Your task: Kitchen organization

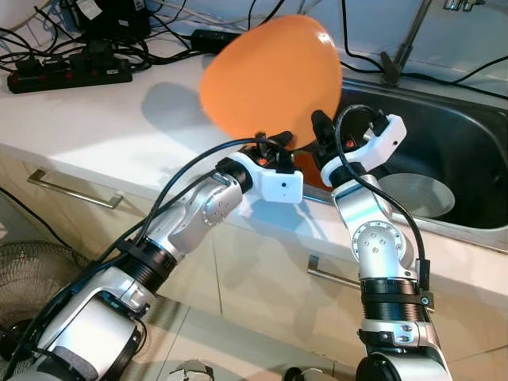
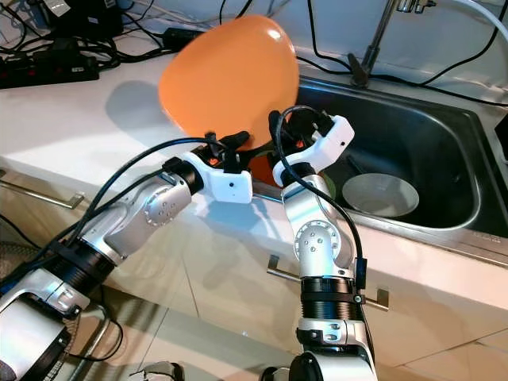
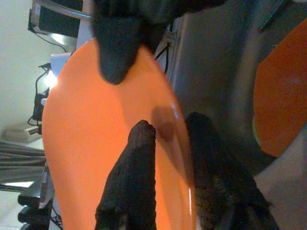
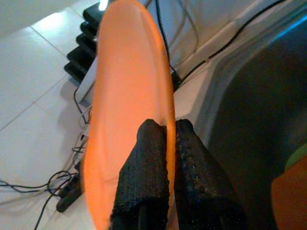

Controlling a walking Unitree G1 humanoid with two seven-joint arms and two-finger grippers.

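A large orange plate (image 1: 270,75) is held tilted on edge above the counter's front, beside the sink (image 1: 468,151). My left gripper (image 1: 272,145) reaches up to its lower rim. In the left wrist view its two fingers straddle that rim (image 3: 171,125), one on the plate's face (image 3: 96,143) and one behind it, not shut on the plate. My right gripper (image 1: 321,127) pinches the same lower rim just to the right. The right wrist view shows both its fingers (image 4: 168,125) pressed on the plate's edge (image 4: 124,96).
In the steel sink lie a white bowl (image 1: 413,194) and a second orange dish (image 1: 315,176) below the grippers. A tap (image 1: 405,40) stands behind the sink. A black power strip (image 1: 71,75) and cables crowd the counter's back left. A fan (image 1: 32,278) stands on the floor.
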